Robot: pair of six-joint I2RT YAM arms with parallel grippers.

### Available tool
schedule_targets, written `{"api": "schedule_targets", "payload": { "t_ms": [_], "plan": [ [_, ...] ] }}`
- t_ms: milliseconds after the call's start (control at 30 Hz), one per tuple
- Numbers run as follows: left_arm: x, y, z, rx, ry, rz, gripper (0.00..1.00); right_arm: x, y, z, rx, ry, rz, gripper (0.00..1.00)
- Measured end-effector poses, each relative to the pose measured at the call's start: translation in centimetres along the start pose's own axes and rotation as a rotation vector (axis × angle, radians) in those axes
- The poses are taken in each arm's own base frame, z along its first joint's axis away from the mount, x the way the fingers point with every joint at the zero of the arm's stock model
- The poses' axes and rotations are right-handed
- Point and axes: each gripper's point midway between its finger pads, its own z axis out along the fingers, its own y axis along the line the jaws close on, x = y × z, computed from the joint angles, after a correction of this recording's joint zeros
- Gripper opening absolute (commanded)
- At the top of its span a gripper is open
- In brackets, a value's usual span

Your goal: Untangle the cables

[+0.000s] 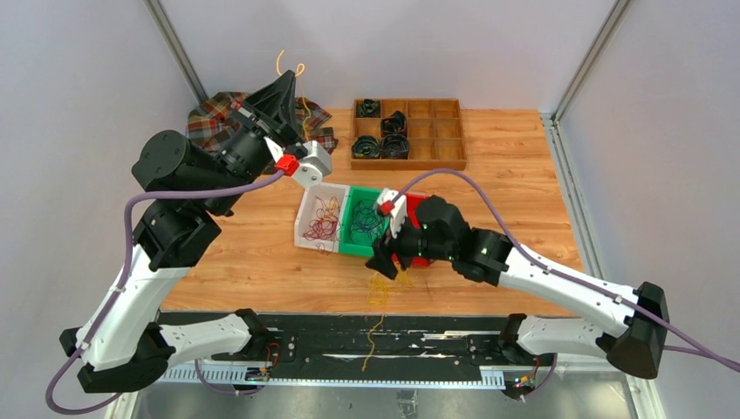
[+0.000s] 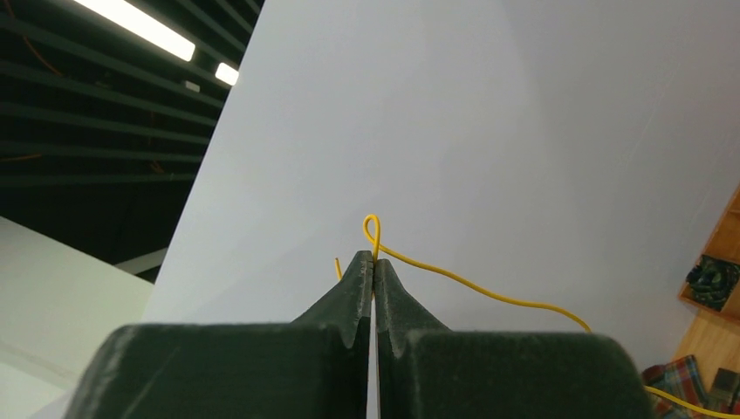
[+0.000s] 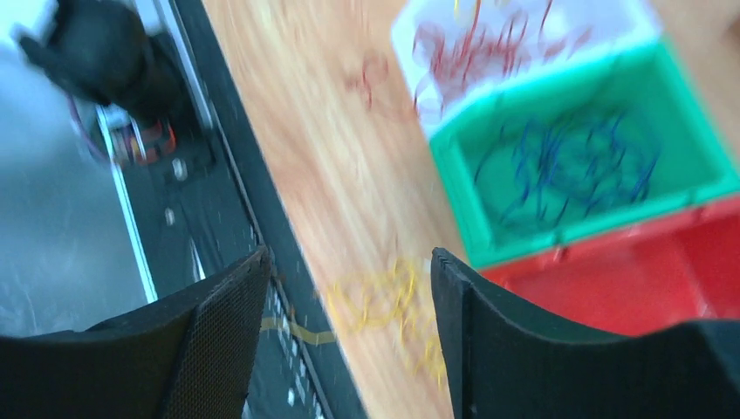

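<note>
Since the top cam shows the most, I'll start there. The left arm is lifted over the far left corner of the table (image 1: 515,175). The left fingers (image 1: 291,80) pinch a yellow cable (image 1: 286,63) that curls up above them. A plaid cloth (image 1: 214,118) lies right below. Near the far edge sits a wooden tray (image 1: 436,161) with black coils (image 1: 384,140) in a few compartments.

Mid-table, three bins stand side by side and touching:
- the white bin (image 1: 303,209) holds red cables (image 1: 323,223)
- the green bin (image 1: 353,249) holds dark blue cables (image 1: 366,220)
- the red bin (image 1: 417,202) is mostly hidden by the right arm

The right fingers (image 1: 384,262) hover over a yellow tangle (image 1: 380,286) by the near edge, and one strand runs off that edge.

Left wrist cam: the fingers are clamped tight on the yellow cable. A small loop pokes out just past the tips, and the rest trails off to the right toward the cloth.

Right wrist cam: pretty blurry, but the fingers stand wide apart with nothing between them. The yellow tangle lies on the table under the gap, with the green and white bins beyond it and the red bin to the right.
</note>
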Motion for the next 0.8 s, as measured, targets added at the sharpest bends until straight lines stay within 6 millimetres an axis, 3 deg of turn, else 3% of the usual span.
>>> {"api": "schedule_targets", "payload": {
  "t_ms": [167,300,467,567,700,800],
  "plan": [
    [-0.1,1.1,0.1,-0.026,0.005,0.007,0.01,-8.1,-2.7,1.9,0.011,-0.247,0.000,0.69],
    [-0.3,2.4,-0.2,-0.053,0.002,0.014,0.01,-10.6,-5.0,6.6,0.015,-0.307,-0.017,0.71],
    [-0.8,4.7,-0.6,-0.100,-0.002,0.030,0.01,-11.0,-7.1,13.2,0.022,-0.301,-0.022,0.65],
    [-1.1,6.1,-0.7,-0.128,-0.008,0.046,0.00,-9.7,-8.0,16.2,0.023,-0.287,-0.010,0.64],
    [-1.5,7.8,-1.1,-0.164,-0.015,0.065,0.01,-8.1,-8.5,18.3,0.020,-0.273,0.012,0.53],
    [-1.7,8.7,-1.3,-0.182,-0.017,0.081,0.01,-7.7,-8.8,19.1,0.021,-0.280,0.022,0.62]
  ]
}}
